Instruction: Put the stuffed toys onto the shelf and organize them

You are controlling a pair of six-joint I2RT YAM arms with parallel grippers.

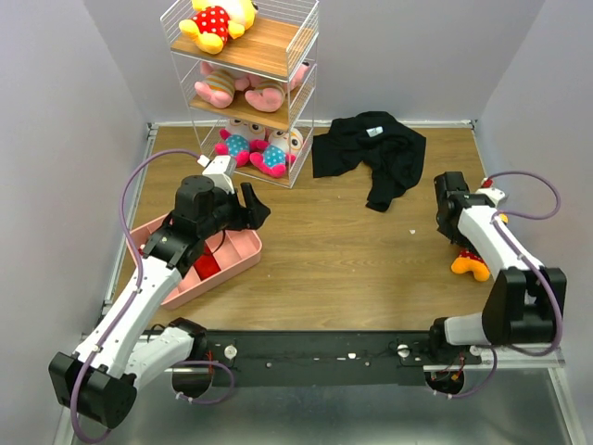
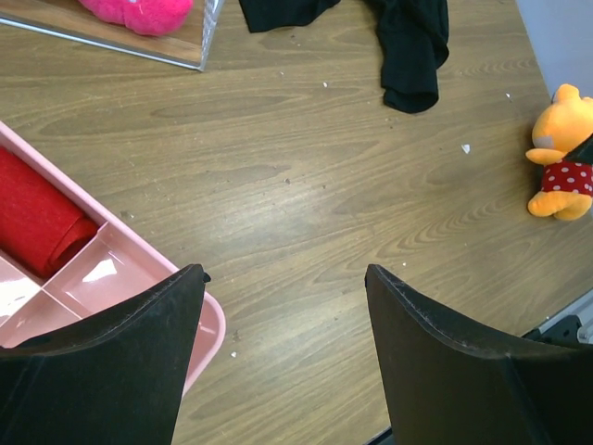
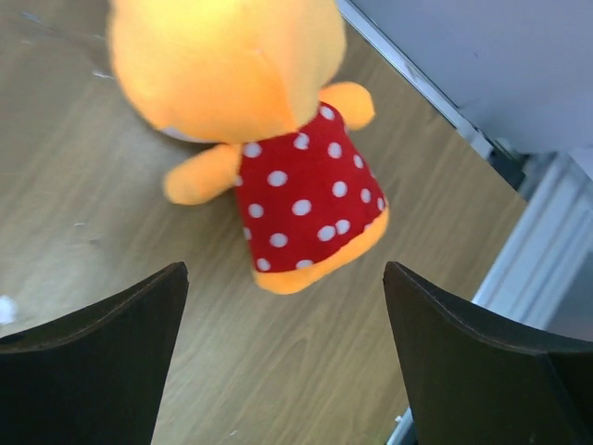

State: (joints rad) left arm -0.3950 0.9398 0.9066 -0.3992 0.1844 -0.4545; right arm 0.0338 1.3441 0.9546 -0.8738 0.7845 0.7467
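Just beyond the spread right tool (image 3: 284,271) lies a yellow doll (image 3: 278,120).

Bare tabletop (image 2: 296,232) lay open ahead of the left fingers (image 2: 111,371), a pink tray (image 2: 102,273) under one. A yellow doll (image 3: 269,139) blocked the way before the right fingers (image 3: 93,362).

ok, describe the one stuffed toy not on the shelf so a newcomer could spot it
Go to the right edge of the wooden table, beside the right arm. There on the wood is a yellow plush doll in a red outfit with white polka dots. A matching doll is on the top tier of the wire shelf; this one is the only toy on the table.
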